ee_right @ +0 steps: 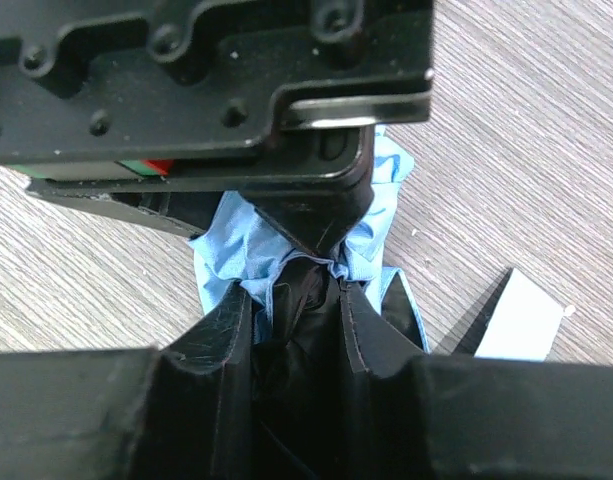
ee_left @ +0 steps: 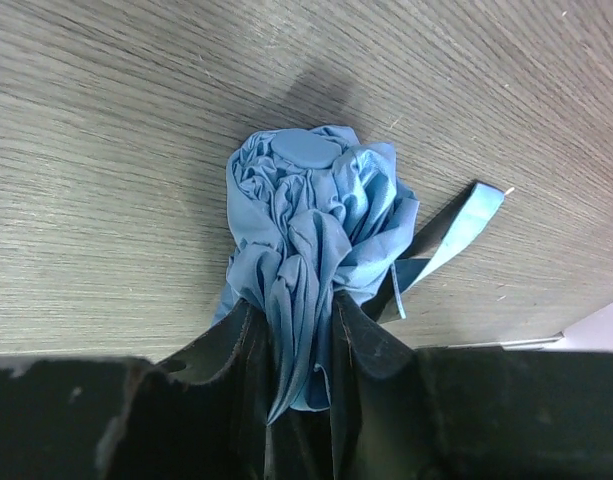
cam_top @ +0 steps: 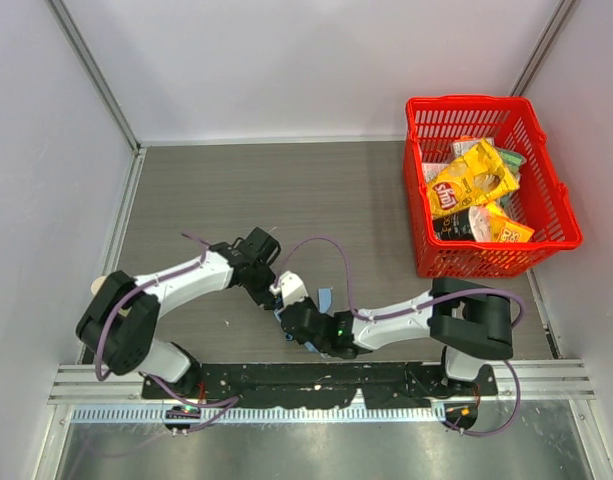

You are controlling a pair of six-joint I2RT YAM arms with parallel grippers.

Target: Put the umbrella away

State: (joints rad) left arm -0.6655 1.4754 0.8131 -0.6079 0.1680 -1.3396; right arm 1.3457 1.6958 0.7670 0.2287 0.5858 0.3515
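Fabric of the umbrella [ee_left: 306, 230] is bunched into a soft, light wad low over the table [cam_top: 286, 190], near its front edge between the arms. The left gripper [ee_left: 291, 322] has its fingers pinched on the lower folds. The right gripper [ee_right: 296, 300] meets it from the other side, fingers closed on the same cloth. Cloth alone will likely slip and sag, so a firmer core would be the surer hold. A loose strap [ee_left: 456, 230] trails beside it. Far right stands a red basket [cam_top: 486, 105].
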